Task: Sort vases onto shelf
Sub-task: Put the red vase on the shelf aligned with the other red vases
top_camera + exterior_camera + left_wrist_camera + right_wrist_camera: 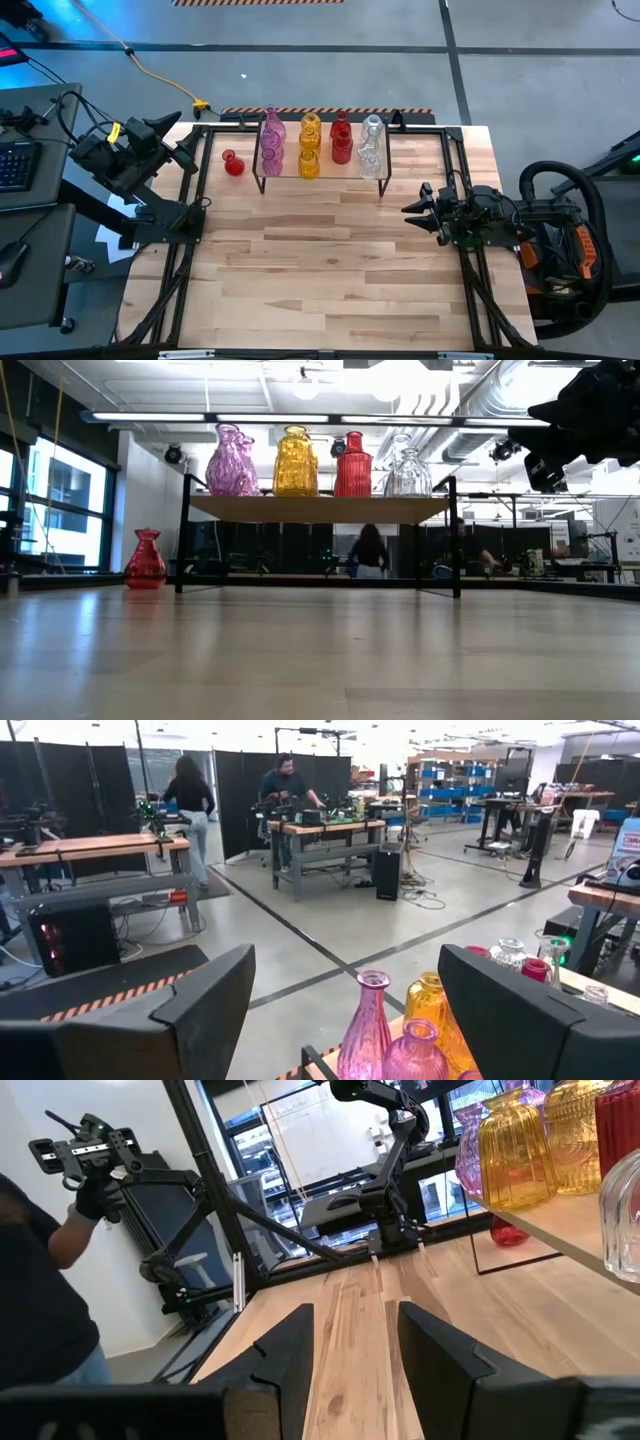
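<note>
The shelf [320, 172] stands at the table's far middle on thin black legs. On its wooden top stand pink [272, 140], yellow [310, 146], red [341, 140] and clear [372, 146] vases, upright on their bases. One red vase [233, 163] stands on the table, left of the shelf [320, 508]. My left gripper [188, 152] hovers high off the table's far left corner, open, and points toward the pink vases [367, 1030]. My right gripper [418, 206] waits at the table's right side, open with nothing between its fingers [355, 1335].
Black frame rails [170, 290] run along the table's left and right sides. Bare wooden tabletop [320, 270] lies in front of the shelf. A person in a dark glove [90, 1190] stands beyond the near edge holding a device. Other people work in the room behind.
</note>
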Robot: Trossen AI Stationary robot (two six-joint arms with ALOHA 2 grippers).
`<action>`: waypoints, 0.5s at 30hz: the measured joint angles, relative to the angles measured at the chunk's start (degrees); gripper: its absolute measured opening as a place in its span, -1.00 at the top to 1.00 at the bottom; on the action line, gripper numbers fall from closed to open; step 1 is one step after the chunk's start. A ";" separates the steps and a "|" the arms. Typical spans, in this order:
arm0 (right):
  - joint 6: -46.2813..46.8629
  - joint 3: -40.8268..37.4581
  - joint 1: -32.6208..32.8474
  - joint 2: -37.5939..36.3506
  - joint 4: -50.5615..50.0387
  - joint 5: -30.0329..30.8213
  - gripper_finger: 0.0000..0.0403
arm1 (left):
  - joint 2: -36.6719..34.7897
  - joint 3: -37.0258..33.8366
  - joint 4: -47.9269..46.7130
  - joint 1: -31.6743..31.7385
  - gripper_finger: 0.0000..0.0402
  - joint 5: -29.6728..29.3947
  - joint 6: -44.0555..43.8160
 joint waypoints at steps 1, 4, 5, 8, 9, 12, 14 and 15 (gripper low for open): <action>0.00 0.00 0.00 0.00 0.00 0.02 0.36 | -0.02 0.00 0.00 0.00 -0.53 0.02 0.01; 0.00 0.00 0.00 0.00 0.00 0.02 0.36 | 0.01 0.00 -0.02 0.00 -0.53 0.02 0.11; 0.00 0.00 0.00 0.00 0.00 0.02 0.36 | -0.02 0.00 -0.02 0.00 -0.53 0.00 0.13; 0.00 0.00 0.00 0.00 0.00 0.02 0.36 | -0.01 0.00 -0.02 0.00 -0.53 0.01 1.48; 0.00 0.00 0.00 0.00 0.00 0.02 0.36 | 0.00 0.00 -0.02 0.03 -0.53 0.00 1.88; 0.00 0.00 0.00 0.00 0.00 0.02 0.36 | 0.01 0.37 -0.11 0.63 -0.53 0.00 2.20; 0.00 0.00 0.00 0.00 0.00 0.02 0.36 | 0.01 1.08 -0.13 1.45 -0.53 0.02 2.90; 0.00 0.00 0.00 0.00 0.00 0.02 0.36 | -0.02 1.50 -0.27 2.02 -0.53 0.00 3.24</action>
